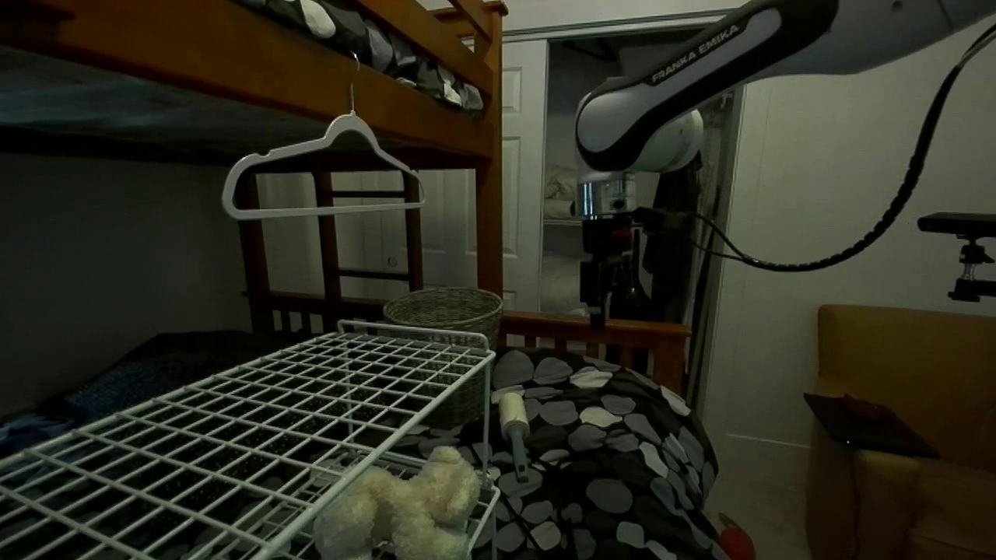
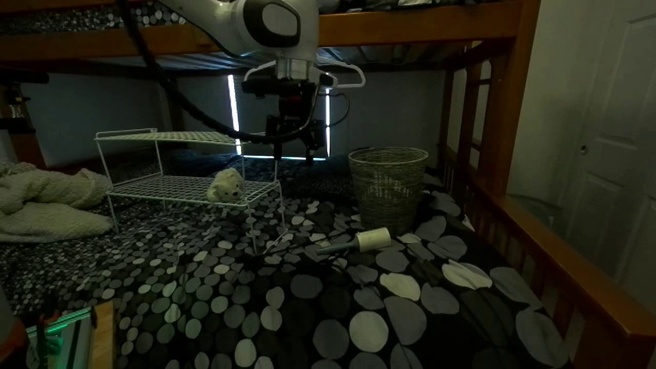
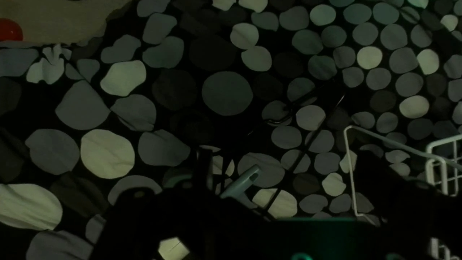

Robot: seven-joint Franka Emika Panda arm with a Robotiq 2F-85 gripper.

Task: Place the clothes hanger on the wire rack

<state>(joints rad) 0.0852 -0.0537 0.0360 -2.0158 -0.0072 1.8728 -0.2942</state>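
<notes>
The white clothes hanger point(image 1: 327, 210) hangs by its metal hook from the upper bunk's wooden rail. In an exterior view, the arm partly hides the hanger point(image 2: 353, 85). The white wire rack point(image 1: 377, 456) stands on the lower bed, with a flat top grid and a lower shelf. It also shows in an exterior view point(image 2: 169, 137), and a corner of it shows in the wrist view point(image 3: 351, 159). My gripper point(image 2: 293, 152) points down, open and empty, with its fingers apart. It is also in an exterior view point(image 1: 597, 307), away from the hanger. The wrist view point(image 3: 288, 169) shows nothing between the fingers.
A plush toy point(image 2: 226, 186) sits on the rack's lower shelf. A wicker basket point(image 2: 388, 187) stands beside the rack. A lint roller point(image 2: 373, 239) lies on the patterned bed. The wooden bunk rail point(image 2: 420, 24) runs above. A pale blanket point(image 2: 46, 205) lies beside the rack.
</notes>
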